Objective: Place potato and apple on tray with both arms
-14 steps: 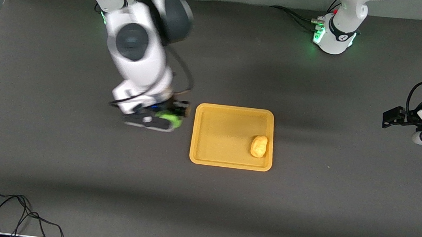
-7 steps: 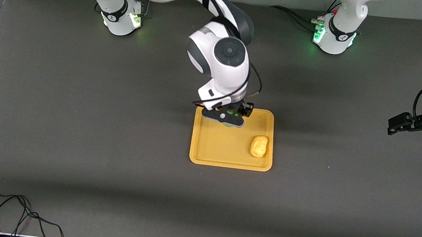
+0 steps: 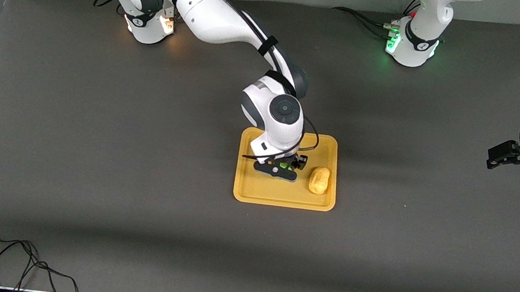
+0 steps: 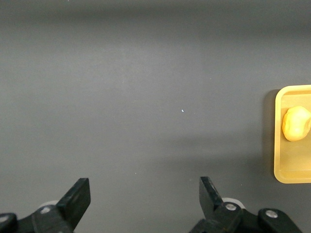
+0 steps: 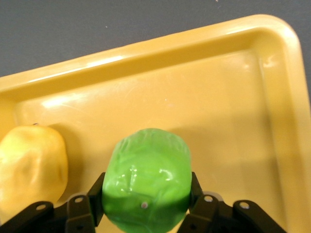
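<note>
Yellow-tan bumpy potato (image 3: 319,180) lies in the flat yellow-orange tray (image 3: 283,200), frame centre; right gripper (image 3: 279,169) clamps the bright green apple (image 5: 146,183) above it, unreleased; left gripper (image 4: 142,204), fingers spread, waits at right edge.

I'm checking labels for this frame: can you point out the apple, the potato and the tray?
apple (image 5: 147,180): right wrist view, middle of its green surface, between the right claw's fingers.
potato (image 3: 319,180): front view, middle of the lump.
tray (image 3: 283,201): front view, rim nearest the camera.

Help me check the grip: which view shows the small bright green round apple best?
The right wrist view: the small bright green round apple is at its lower middle, clamped in the right gripper over the flat yellow-orange tray. The front view shows only green slivers; the left wrist view shows none.
</note>
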You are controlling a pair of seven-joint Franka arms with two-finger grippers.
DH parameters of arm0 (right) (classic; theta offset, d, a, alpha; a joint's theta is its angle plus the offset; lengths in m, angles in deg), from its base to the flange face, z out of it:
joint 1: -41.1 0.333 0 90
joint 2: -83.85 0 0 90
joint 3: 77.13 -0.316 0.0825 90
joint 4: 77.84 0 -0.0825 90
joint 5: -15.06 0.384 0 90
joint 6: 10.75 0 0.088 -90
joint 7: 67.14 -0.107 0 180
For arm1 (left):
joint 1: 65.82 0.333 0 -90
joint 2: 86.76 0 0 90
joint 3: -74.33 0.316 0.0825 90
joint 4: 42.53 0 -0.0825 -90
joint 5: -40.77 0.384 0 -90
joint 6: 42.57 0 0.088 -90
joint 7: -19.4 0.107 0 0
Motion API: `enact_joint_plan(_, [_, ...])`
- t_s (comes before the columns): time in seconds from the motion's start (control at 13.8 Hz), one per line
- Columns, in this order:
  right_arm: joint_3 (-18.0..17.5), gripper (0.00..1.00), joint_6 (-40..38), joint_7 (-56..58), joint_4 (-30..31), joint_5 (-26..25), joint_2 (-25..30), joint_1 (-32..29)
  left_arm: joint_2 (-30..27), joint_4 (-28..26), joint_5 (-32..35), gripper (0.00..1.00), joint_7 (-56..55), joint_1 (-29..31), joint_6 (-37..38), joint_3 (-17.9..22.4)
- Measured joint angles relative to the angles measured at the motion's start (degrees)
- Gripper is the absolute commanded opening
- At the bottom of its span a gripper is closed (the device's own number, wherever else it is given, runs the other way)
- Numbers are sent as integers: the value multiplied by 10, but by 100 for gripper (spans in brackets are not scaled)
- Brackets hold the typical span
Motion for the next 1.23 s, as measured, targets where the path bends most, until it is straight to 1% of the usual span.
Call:
enact_joint_plan(0.07, [0,45,9,0,1,0,-5,-1,0,2,0,100,0,-17,1,15])
enact_joint_plan(0.14, [0,60,20,0,3,0,-8,-2,0,5,0,100,4,-31,3,29])
enact_joint_plan(0.22, [0,100,33,-1,6,0,-11,-2,0,10,0,100,15,-48,11,47])
enact_joint_plan(0.36, [0,100,48,-2,16,0,-14,-2,0,25,-1,100,32,-85,33,88])
enact_joint_plan(0.43, [0,100,51,-2,17,0,-14,-2,0,32,-1,100,35,-95,39,98])
enact_joint_plan(0.58, [0,100,50,-2,13,0,-8,-2,0,37,-1,100,37,-100,44,103])
enact_joint_plan(0.65, [1,100,30,-3,9,0,3,-2,1,37,-1,100,37,-100,45,103])
enact_joint_plan(0.8, [5,100,-38,-3,-1,0,42,-3,3,37,-1,100,37,-100,46,105])
enact_joint_plan(1.01, [12,100,-148,-3,-7,0,131,-11,6,37,-1,100,38,-99,48,106])
enact_joint_plan(1.23, [51,100,-253,9,-6,0,218,-16,7,38,-1,100,38,-99,50,107])
